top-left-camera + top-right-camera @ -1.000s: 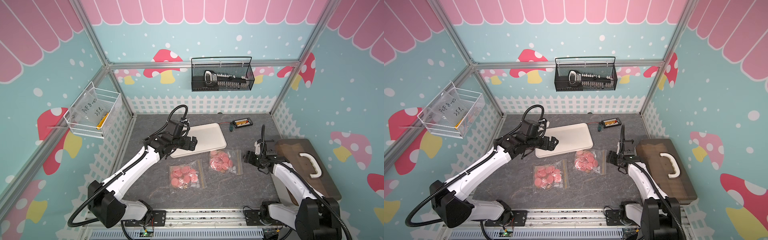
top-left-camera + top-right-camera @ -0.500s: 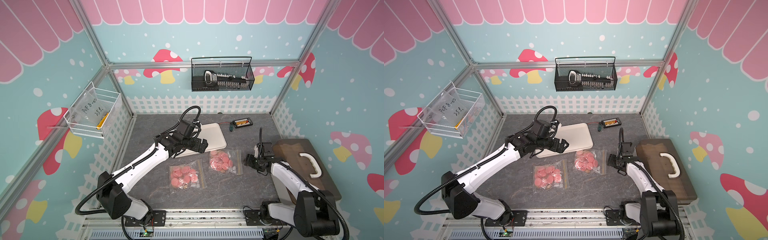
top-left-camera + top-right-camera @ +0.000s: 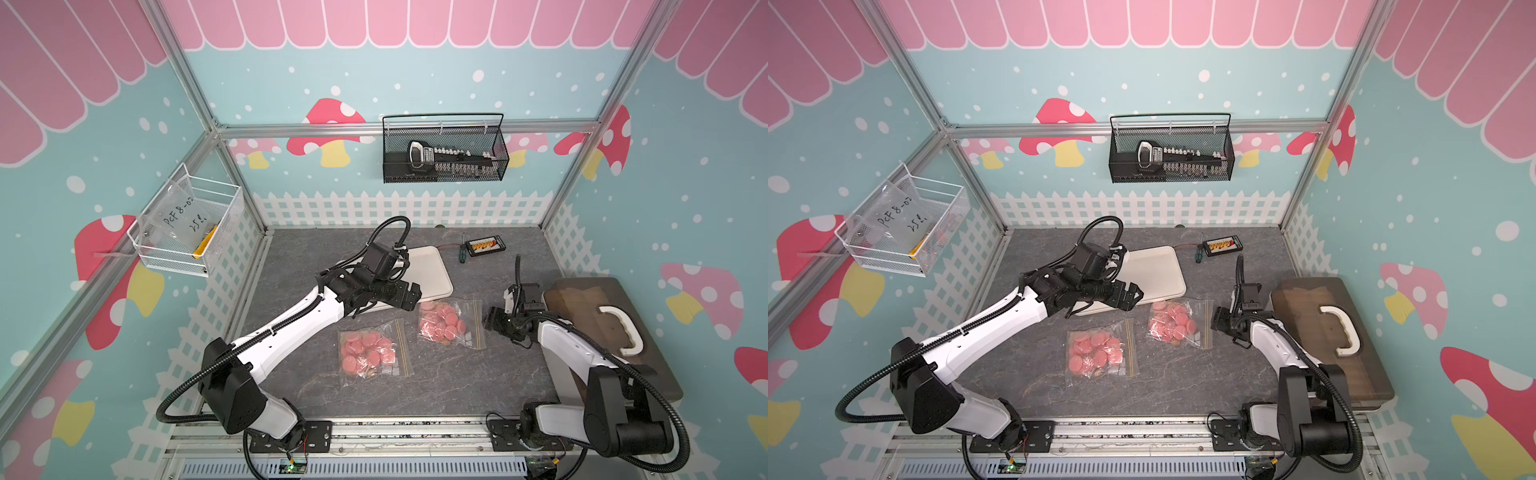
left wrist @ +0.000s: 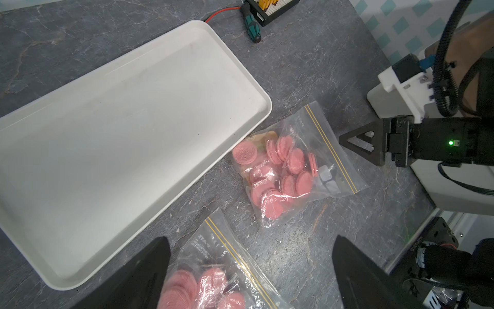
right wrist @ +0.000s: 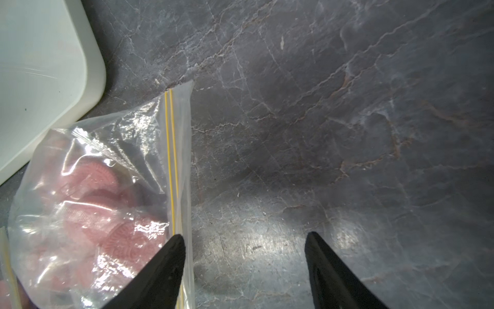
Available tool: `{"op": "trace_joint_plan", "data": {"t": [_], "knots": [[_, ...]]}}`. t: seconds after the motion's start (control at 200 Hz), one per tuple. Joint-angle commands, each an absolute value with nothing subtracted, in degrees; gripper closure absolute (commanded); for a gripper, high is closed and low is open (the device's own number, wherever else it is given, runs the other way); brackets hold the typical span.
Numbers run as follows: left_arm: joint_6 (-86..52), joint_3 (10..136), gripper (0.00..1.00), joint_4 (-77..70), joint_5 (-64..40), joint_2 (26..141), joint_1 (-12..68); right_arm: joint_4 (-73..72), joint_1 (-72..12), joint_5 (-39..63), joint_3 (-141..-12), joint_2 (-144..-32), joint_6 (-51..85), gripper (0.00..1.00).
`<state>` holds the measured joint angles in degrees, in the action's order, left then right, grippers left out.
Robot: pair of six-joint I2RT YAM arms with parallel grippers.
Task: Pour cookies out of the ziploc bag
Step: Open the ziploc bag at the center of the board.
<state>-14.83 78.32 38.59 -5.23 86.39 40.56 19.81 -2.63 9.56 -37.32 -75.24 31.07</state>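
Note:
Two clear ziploc bags lie flat on the grey table, each full of pink cookies (image 3: 442, 320). The farther ziploc bag (image 3: 467, 328) (image 3: 1200, 326) (image 4: 320, 139) sits against the corner of the white tray (image 3: 434, 270) (image 4: 120, 128). The nearer bag (image 3: 372, 353) (image 3: 1100, 349) (image 4: 213, 248) lies to its left. My left gripper (image 3: 411, 297) (image 4: 250, 239) hovers open over the tray's near right corner, holding nothing. My right gripper (image 3: 490, 322) (image 5: 243, 235) stands open and low at the farther bag's yellow-striped zip edge (image 5: 172, 160), with one finger over that edge.
A storage box with a brown lid and a white handle (image 3: 602, 328) lies at the right edge behind my right arm. A black connector block and a screwdriver (image 3: 484, 247) sit at the back. A black wire basket (image 3: 444, 153) and a white one (image 3: 187, 228) hang on the walls.
My left arm has swung right and forward across the tray, toward the farther bag. My right gripper has lowered to the bag's zip edge and narrowed slightly.

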Motion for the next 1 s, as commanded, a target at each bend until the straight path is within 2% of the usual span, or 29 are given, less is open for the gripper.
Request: {"op": "trace_joint_plan", "data": {"t": [0.0, 0.51, 0.996], "knots": [[-15.6, 79.8, 0.01, 38.9, -5.8, 86.8, 41.0, 17.9, -2.4, 11.2, -36.0, -76.2, 30.8, 0.29], [-15.6, 79.2, 0.01, 38.9, -5.5, 86.3, 41.4, 19.7, -2.0, 4.7, -35.0, -72.6, 31.4, 0.3], [-15.8, 78.5, 0.01, 38.4, -5.4, 86.2, 41.6, 16.3, -1.8, 11.2, -35.7, -76.2, 29.4, 0.31]]}}
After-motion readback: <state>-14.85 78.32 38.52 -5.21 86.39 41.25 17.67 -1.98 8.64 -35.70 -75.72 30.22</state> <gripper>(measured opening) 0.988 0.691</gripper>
